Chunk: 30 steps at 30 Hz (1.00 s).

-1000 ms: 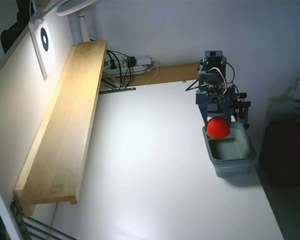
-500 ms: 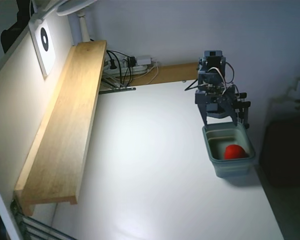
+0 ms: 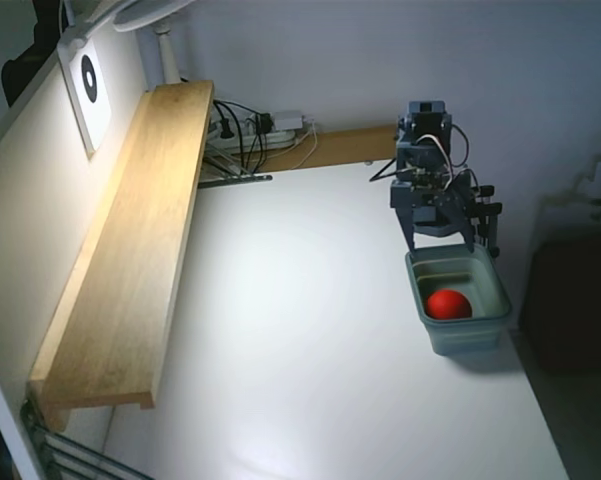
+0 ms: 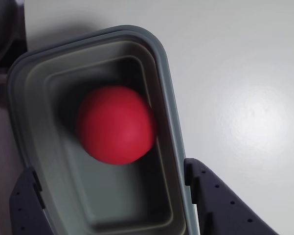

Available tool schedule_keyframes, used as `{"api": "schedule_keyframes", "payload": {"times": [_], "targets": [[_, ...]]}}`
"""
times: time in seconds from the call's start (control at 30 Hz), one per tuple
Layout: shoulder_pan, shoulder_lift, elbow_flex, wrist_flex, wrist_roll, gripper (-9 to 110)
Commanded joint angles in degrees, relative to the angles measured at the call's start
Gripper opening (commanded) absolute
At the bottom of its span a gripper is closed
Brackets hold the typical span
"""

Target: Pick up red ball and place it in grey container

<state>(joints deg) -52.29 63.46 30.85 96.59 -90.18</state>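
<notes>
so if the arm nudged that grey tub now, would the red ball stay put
Probably not. The red ball is a smooth sphere lying loose in the grey tub, so it would likely roll. The walls should keep it in. The tub looks like light plastic, so it may slide rather than tip.

We see a plain bright red ball (image 4: 116, 125) inside the grey-green tub (image 4: 167, 103), whose inner walls look darker. The table (image 3: 300, 330) around the tub is white. The gripper (image 4: 112, 196) above the tub is dark blue-grey. Left of the tub, a shelf (image 3: 130, 250) shows pale wood.
</notes>
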Motion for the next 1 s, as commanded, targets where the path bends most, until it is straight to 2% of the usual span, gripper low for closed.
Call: {"api": "schedule_keyframes", "payload": {"times": [0.0,0.43,0.97], "targets": [[2.0,4.0,-0.7,0.6,0.2,36],[13.1,11.2,5.6,1.0,0.2,31],[33.6,24.4,17.2,1.7,0.2,21]]}}
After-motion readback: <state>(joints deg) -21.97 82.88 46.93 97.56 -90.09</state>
